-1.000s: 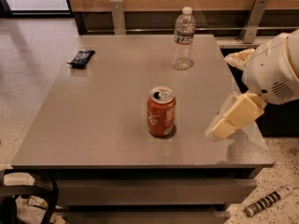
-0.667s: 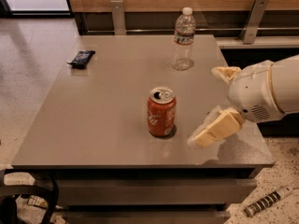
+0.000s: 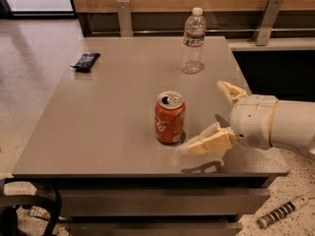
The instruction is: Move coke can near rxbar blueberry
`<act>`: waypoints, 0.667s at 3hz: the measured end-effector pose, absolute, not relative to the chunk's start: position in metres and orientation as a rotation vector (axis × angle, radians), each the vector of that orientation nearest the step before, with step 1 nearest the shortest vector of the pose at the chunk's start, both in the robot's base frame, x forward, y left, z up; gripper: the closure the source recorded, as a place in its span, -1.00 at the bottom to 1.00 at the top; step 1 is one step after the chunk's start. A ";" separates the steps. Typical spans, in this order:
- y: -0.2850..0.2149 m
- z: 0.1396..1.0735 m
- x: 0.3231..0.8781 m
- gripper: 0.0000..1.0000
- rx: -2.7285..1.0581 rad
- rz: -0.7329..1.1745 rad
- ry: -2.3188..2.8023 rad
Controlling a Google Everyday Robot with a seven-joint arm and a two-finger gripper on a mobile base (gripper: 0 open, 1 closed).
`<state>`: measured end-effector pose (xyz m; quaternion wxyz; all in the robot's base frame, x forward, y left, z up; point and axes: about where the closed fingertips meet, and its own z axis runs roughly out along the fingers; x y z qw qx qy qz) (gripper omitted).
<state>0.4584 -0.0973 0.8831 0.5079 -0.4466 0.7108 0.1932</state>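
can [image 3: 170, 118]: upright mid-table, well apart from the bar [image 3: 85, 61] at the far left corner.
gripper [image 3: 205, 117]: just right of the can, jaws wide open, empty.
approach: i'd slide in level, closing only once it sits squarely between them.

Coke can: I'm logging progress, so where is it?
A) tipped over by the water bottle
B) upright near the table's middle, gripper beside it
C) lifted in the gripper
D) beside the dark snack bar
B: the coke can stands upright near the middle of the table, the open gripper beside it, the snack bar far off.
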 end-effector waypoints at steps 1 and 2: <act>-0.093 0.890 0.462 -1.00 -0.946 0.545 1.606; -0.084 0.903 0.465 -1.00 -0.858 0.638 1.518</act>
